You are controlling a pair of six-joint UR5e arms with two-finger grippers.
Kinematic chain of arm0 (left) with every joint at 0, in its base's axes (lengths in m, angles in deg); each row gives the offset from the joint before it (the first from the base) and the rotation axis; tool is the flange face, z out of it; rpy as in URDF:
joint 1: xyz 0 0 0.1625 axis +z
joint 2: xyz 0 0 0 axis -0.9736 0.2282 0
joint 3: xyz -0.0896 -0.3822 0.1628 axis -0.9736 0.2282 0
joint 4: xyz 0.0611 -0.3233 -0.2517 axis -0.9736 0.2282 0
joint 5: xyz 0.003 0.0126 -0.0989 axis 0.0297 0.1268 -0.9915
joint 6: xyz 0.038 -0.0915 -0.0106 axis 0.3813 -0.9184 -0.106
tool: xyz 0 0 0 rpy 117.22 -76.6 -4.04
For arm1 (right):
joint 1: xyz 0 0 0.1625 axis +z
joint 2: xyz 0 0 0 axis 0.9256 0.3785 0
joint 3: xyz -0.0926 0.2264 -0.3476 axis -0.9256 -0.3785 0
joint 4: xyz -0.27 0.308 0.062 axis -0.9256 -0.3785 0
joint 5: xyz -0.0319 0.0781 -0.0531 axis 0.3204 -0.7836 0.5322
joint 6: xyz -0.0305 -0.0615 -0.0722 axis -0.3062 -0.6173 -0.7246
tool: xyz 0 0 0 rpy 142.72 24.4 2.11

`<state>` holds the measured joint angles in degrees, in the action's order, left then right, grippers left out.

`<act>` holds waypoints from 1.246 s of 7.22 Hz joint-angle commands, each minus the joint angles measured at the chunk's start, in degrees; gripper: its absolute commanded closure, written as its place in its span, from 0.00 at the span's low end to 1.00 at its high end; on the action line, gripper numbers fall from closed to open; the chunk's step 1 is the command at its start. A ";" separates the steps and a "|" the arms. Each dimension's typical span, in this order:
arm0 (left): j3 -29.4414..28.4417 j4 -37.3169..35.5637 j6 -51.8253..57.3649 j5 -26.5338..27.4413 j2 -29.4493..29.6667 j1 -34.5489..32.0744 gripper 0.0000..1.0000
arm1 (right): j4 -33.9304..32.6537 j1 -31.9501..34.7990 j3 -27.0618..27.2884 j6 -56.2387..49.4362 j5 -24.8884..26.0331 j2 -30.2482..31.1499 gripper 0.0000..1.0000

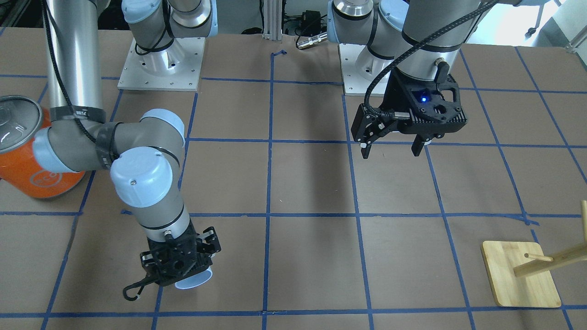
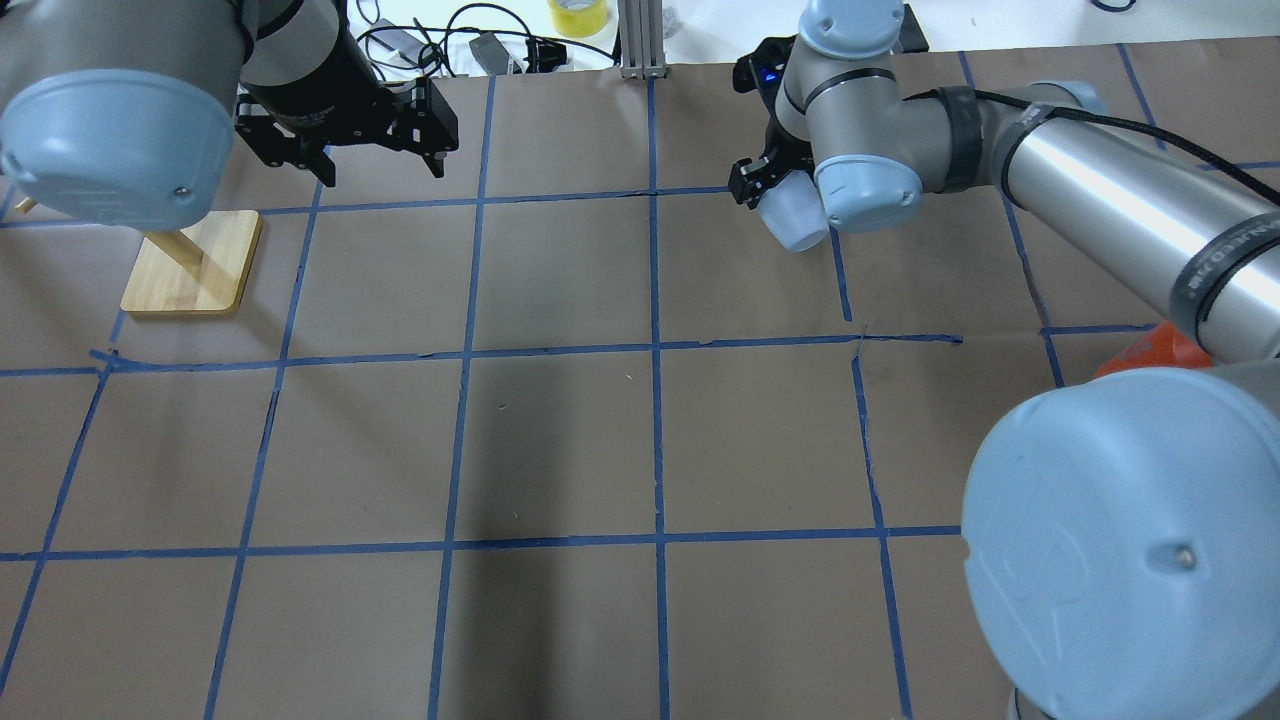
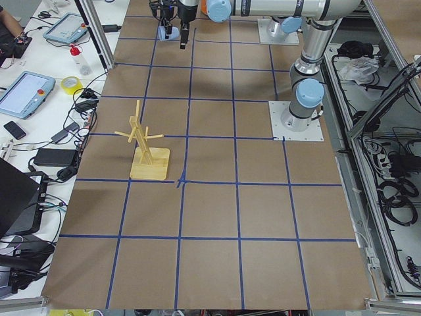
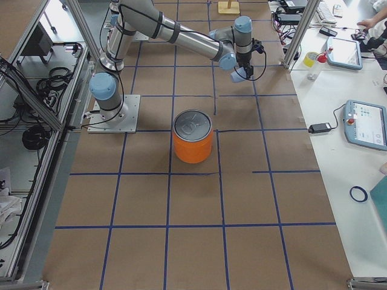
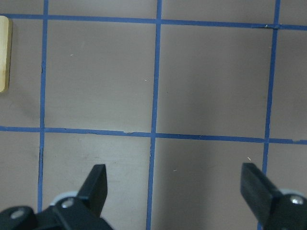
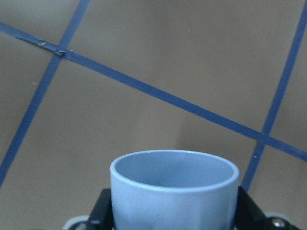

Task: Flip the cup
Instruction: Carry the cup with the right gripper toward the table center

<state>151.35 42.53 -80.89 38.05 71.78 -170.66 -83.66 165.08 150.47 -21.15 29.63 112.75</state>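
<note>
The small pale blue cup (image 1: 195, 279) is held in my right gripper (image 1: 183, 268), which is shut on its sides near the far edge of the table. In the right wrist view the cup (image 6: 175, 191) sits between the two black fingers (image 6: 103, 211), its open mouth turned toward the wrist camera. In the overhead view the cup (image 2: 795, 215) tilts out from under the wrist. My left gripper (image 1: 390, 144) is open and empty and hangs above the table, far from the cup. It also shows in the left wrist view (image 5: 175, 191).
A large orange can (image 1: 27, 151) with a silver lid stands beside the right arm's elbow, and also shows in the exterior right view (image 4: 193, 136). A wooden peg stand (image 1: 520, 275) stands on the left arm's side (image 2: 195, 262). Blue tape grids the brown table.
</note>
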 commanded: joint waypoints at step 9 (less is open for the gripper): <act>0.04 0.00 0.00 0.00 0.00 -0.01 0.00 | -1.18 11.66 2.09 -47.56 -3.16 0.40 1.00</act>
<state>151.39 42.53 -80.89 38.06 71.78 -170.66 -84.70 175.93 151.87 -58.87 27.05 113.27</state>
